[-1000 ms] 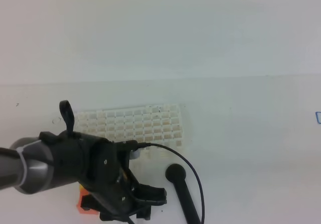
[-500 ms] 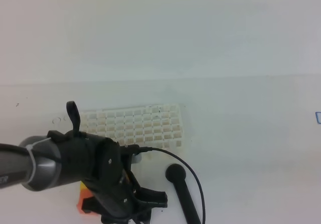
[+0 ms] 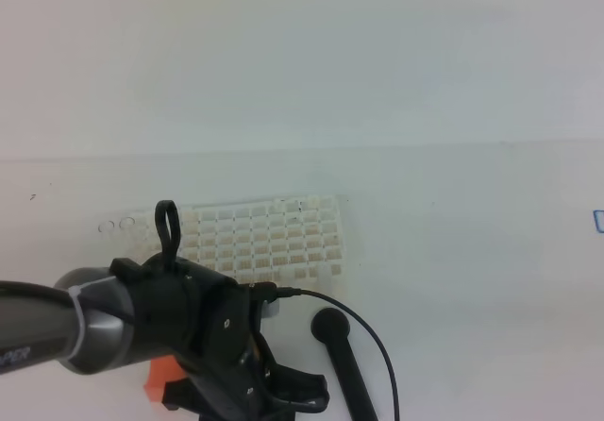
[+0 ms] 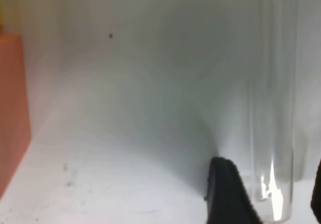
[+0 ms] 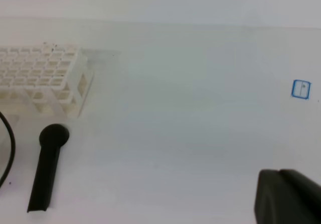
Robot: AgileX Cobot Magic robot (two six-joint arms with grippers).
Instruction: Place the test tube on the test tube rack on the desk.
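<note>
Left gripper [image 4: 268, 194], jaws apart, straddles the test tube [image 4: 273, 133] on the worktop [image 3: 453, 251], near the test tube rack [image 3: 255, 237]; right gripper's [image 5: 286, 196] jaws together.

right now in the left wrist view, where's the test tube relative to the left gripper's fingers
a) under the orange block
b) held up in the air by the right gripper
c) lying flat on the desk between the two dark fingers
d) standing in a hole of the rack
c, the clear test tube lies on the white desk with a dark finger on each side of its near end.

Lab bench: test tube rack [image 3: 260, 242]
</note>
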